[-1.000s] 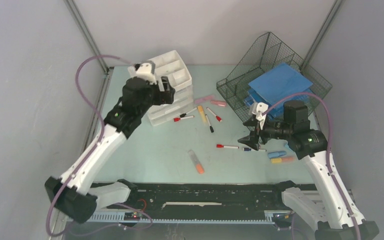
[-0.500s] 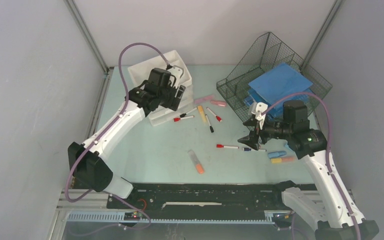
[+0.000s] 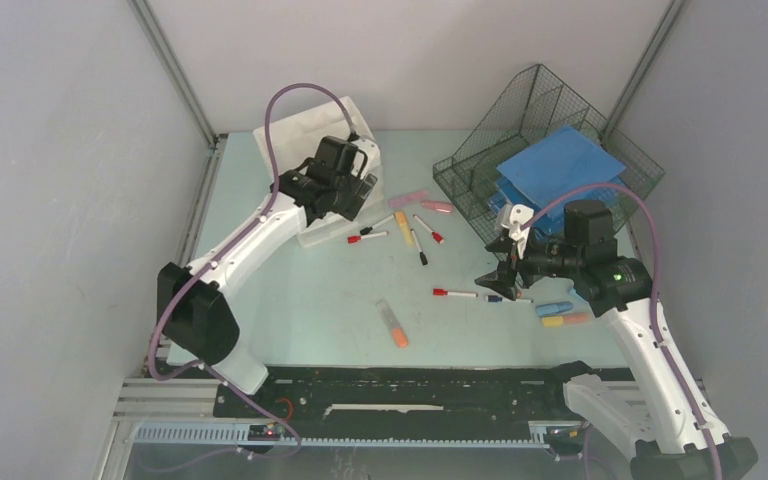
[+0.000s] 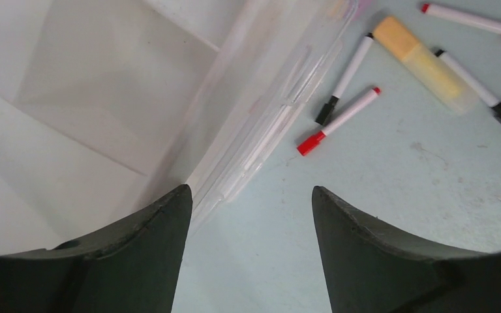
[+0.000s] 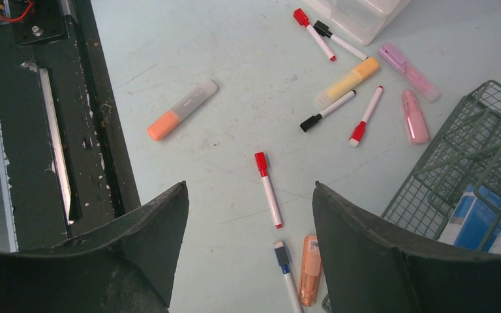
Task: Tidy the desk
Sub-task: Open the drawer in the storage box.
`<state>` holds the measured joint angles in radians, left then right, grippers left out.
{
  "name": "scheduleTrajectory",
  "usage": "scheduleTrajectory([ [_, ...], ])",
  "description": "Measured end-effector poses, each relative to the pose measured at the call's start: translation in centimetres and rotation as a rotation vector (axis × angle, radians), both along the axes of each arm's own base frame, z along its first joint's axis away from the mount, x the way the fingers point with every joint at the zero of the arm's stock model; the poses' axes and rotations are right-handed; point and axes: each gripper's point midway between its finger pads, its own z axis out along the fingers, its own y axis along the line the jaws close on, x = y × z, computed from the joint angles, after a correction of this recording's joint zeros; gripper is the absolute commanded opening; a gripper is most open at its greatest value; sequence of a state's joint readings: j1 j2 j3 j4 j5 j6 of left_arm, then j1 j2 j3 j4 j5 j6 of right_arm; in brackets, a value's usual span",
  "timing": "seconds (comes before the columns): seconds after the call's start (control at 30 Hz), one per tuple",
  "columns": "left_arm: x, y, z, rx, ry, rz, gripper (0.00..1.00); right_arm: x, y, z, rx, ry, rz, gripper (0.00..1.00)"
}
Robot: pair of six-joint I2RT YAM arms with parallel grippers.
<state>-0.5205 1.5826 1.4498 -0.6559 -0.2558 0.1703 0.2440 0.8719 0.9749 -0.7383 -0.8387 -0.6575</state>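
Left gripper (image 4: 249, 195) gapes empty over the edge of the white drawer unit (image 4: 104, 98); right gripper (image 5: 249, 189) hangs open, empty, above a red-capped marker (image 5: 269, 192) on the tabletop (image 3: 300, 300). Blue folders (image 3: 560, 165) lie in the wire tray (image 3: 580, 100). The left wrist view shows the unit's clear drawer fronts.

two skinny white arms with chunky black joints, left arm (image 3: 245, 240) and right arm (image 3: 650, 340), a purple cable (image 3: 305, 86) looping off each wrist, tiny green light (image 3: 617, 277) on the right one, left gripper (image 4: 251, 189) and right gripper (image 5: 250, 186) both with matte black curved fingers (image 4: 137, 261)
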Motion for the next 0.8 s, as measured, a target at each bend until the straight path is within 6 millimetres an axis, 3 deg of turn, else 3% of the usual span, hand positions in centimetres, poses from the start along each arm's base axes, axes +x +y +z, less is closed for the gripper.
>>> scheduleTrajectory([
  [0.07, 0.4, 0.4, -0.1, 0.029, -0.012, 0.01, 0.73, 0.0, 0.0, 0.0, 0.0, 0.0, 0.0, 0.77],
  [0.3, 1.2, 0.6, -0.3, 0.061, -0.031, 0.002, 0.46, 0.0, 0.0, 0.0, -0.002, -0.003, 0.002, 0.77],
  [0.7, 0.3, -1.7, 0.1, -0.05, 0.003, -0.115, 0.43, 0.0, 0.0, 0.0, -0.003, -0.007, 0.004, 0.77],
  [0.8, -0.2, -2.1, 0.3, -0.078, 0.015, -0.133, 0.48, 0.0, 0.0, 0.0, -0.004, -0.007, 0.004, 0.78],
])
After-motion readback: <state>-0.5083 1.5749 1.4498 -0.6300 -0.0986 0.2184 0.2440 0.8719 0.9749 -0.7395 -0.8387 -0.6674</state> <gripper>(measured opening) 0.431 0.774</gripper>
